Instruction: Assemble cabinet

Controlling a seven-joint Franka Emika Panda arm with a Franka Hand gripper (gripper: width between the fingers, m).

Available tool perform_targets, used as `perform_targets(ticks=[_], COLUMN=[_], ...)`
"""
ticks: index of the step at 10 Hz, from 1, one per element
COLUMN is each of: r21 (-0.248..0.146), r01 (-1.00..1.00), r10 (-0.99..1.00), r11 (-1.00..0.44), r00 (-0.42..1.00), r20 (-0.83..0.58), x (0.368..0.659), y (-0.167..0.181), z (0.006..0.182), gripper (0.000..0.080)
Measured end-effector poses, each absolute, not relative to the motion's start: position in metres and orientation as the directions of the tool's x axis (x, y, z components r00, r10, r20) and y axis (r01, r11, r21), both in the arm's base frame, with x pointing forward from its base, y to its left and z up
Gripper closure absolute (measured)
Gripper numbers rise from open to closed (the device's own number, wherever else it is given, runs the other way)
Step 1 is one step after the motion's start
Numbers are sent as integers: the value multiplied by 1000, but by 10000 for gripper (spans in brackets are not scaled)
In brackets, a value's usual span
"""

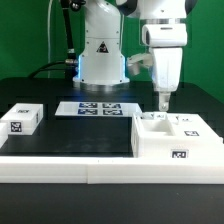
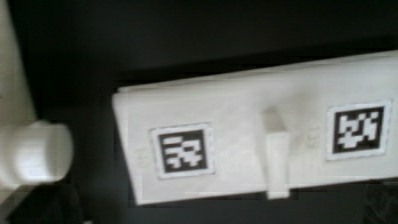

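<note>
- At the exterior view's left: small white block (image 1: 22, 118), well apart from my move.
- Centre: marker board (image 1: 98, 108).
- Right: cabinet (image 1: 160, 143) lies directly under the gripper (image 1: 162, 106), long axis across the view. Jaws spread wide, probably empty; the wrist view is blurry.

cabinet (image 1: 178, 140): plain white all over, with small square black-and-white tags, one on the near face. small block (image 1: 22, 119) at the exterior view's left: white, one black-and-white tag on its near side. marker board (image 1: 98, 108), farther back: white, printed with black-and-white square tags. table (image 1: 70, 135): matte black, with a white rim (image 1: 60, 172) along the near edge. backdrop (image 1: 205, 40): flat green. arm (image 1: 160, 40): white shell, darker joints. arm base (image 1: 100, 60): white, with a black triangle sticker. wrist view: white cabinet face (image 2: 249, 105), two blocky black-and-white tags on it, black table around.
</note>
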State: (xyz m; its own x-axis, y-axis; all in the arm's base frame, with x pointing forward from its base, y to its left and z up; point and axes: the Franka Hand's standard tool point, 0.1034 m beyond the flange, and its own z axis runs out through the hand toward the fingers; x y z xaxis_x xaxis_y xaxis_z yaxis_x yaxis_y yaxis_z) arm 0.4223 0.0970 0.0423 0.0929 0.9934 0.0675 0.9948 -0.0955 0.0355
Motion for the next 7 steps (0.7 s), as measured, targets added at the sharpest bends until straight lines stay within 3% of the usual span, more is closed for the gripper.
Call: perform_targets(ticks=[3,7], r21=[29,18], r01=[994,994], r10=[991,990], r11=[-105,-109], r00=[102,107], r20=[91,95], x=[412,410], y=[102,102], z=[24,16], gripper=[2,2])
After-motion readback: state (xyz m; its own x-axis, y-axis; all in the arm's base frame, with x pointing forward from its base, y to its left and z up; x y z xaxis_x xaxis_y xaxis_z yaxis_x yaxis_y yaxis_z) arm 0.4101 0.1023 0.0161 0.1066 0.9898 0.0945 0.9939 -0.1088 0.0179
